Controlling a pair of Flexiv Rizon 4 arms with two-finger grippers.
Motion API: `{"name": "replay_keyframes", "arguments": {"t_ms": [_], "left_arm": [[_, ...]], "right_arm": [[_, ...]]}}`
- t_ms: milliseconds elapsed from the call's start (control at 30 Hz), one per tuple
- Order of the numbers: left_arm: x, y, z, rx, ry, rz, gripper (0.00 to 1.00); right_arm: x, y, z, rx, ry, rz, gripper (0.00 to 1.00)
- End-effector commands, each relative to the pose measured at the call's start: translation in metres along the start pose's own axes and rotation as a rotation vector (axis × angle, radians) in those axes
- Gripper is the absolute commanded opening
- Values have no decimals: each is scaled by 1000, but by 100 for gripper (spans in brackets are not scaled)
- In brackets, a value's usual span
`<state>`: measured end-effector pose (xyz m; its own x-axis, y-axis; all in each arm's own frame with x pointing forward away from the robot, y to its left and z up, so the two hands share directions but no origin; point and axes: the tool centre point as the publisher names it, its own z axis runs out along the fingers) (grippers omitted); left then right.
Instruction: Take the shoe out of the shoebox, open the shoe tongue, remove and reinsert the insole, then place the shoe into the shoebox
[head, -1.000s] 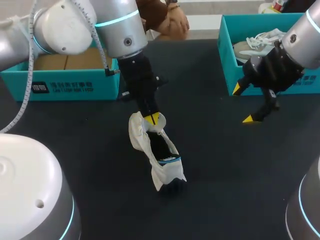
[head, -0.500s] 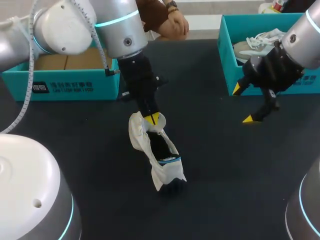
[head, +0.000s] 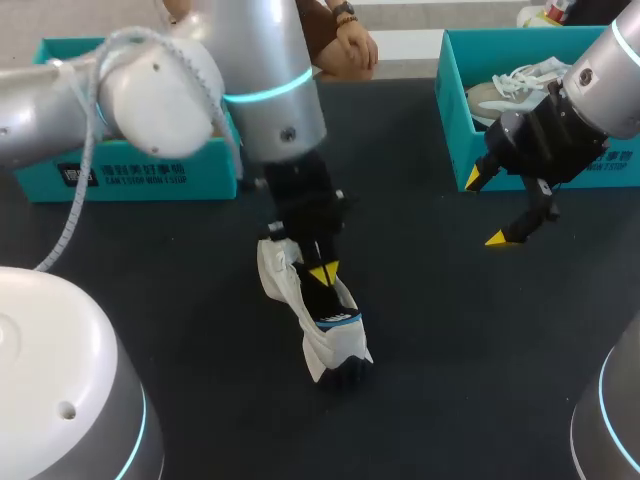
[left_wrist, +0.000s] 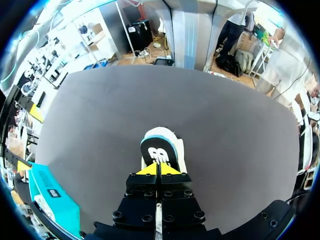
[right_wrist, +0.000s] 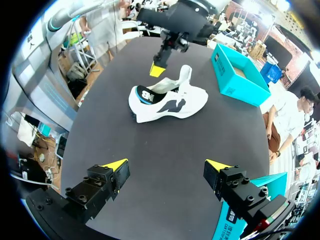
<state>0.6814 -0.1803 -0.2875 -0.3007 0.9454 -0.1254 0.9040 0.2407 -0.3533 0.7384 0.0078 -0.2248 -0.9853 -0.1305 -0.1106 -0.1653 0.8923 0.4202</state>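
Claws: left claw (head: 322, 272) was closed, tips down at the opening of the shoe (head: 320, 335), mid-bench. Right claw (head: 487, 208) hung wide open beside the box (head: 455, 130) at the far right corner. Left wrist: left claw (left_wrist: 160, 169) had its tips pressed together over the heel end of the shoe (left_wrist: 159, 147). Right wrist: right claw (right_wrist: 165, 167) was spread wide, shoe (right_wrist: 170, 102) ahead, well apart.

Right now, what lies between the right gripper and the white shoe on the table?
Nothing: only bare black table separates the open right gripper from the shoe. The right wrist view shows it plainly, and the head view agrees.
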Motion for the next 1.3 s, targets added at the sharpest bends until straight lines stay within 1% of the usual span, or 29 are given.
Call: {"name": "replay_keyframes", "arguments": {"t_ms": [33,133,367,633,800,900,967,1000,1133,1200,1300], "left_arm": [[-15,8,29,13,25,-9,0],[-13,13,36,14,32,-20,0],[-3,21,53,34,49,-51,0],[6,24,82,57,40,-71,0],[8,30,106,8,32,-89,0],[8,36,115,-6,41,-112,0],[8,37,113,-5,37,-117,0],[8,37,109,-5,33,-120,0],[9,34,86,-8,12,-120,0],[10,32,74,3,-6,-115,0],[12,26,61,15,-10,-104,0]], "right_arm": [[0,0,0,1,-1,0,100],[0,0,0,1,-1,0,100],[0,0,0,1,-1,0,100],[0,0,0,1,-1,0,100],[0,0,0,1,-1,0,100],[0,0,0,1,-1,0,100],[0,0,0,1,-1,0,100],[0,0,0,1,-1,0,100],[0,0,0,1,-1,0,100],[0,0,0,1,-1,0,100],[0,0,0,1,-1,0,100]]}}
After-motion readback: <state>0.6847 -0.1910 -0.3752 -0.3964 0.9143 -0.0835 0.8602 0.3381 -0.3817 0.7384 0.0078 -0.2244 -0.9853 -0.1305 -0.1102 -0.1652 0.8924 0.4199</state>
